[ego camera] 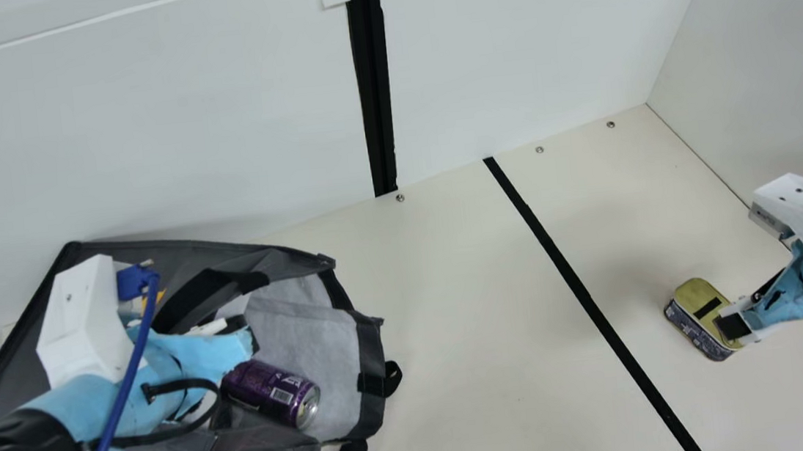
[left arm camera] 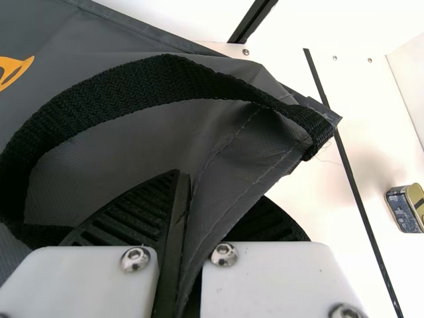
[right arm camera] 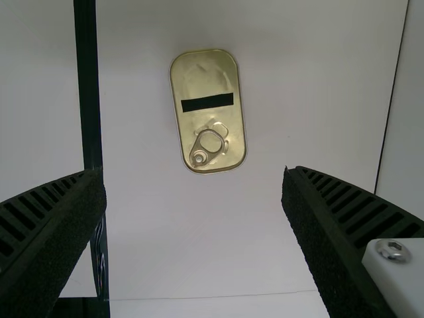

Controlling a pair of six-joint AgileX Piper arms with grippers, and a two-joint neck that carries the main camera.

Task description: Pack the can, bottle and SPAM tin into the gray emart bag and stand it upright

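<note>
No wording can be made out. A barcode [ego camera: 282, 395] and pale lettering [ego camera: 290, 380] are seen on the purple can [ego camera: 255, 384]; small print is noted on the tin's [ego camera: 695, 295] side; an orange mark [left arm camera: 16, 69] on the gray bag [left arm camera: 99, 40].

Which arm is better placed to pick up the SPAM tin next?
Right, I think. The right claw hovers open near the SPAM tin; the left claw grips the gray bag.

Main view high and aslant, wrist views nearer (SPAM tin [ego camera: 694, 294] in all three)
</note>
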